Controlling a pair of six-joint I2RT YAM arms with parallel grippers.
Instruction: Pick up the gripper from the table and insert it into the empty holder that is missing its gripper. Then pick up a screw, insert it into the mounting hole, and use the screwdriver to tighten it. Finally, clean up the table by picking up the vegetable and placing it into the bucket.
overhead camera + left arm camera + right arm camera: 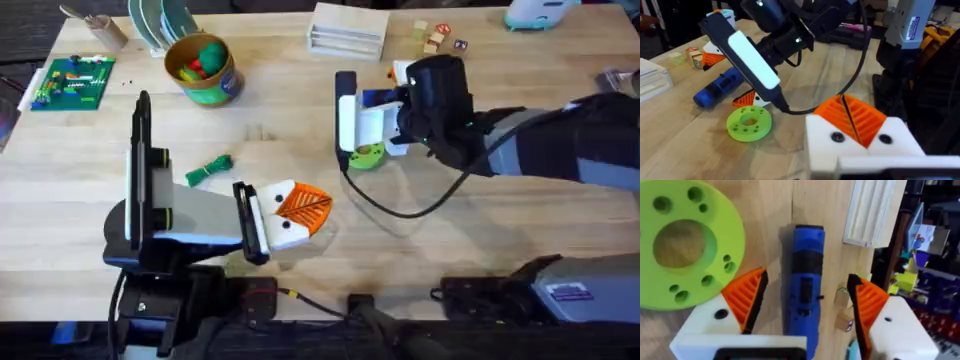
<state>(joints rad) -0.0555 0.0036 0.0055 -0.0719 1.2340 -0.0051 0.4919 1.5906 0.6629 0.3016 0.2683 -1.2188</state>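
Observation:
My right gripper (pixel 386 110) is lowered to the table at centre, open, with its orange ribbed pads (pixel 747 297) on either side of the blue screwdriver (pixel 804 290), which lies flat. My left gripper (pixel 292 212) hovers near the table's front, shut, with its orange tips (pixel 852 117) pressed together and nothing between them. All the white holders (pixel 705 325) I see carry an orange tip. The green vegetable (pixel 210 168) lies left of centre. At the back left stands the green bucket (pixel 228 82), with red, yellow and green toys inside. The loose gripper and the screw are out of view.
A flat green disc with holes (pixel 366 156) lies beside the right gripper's near finger. A white box (pixel 348 30) and small blocks (pixel 435 38) sit at the back. A green circuit board (pixel 72 82) is at the far left. A black cable trails from the right wrist.

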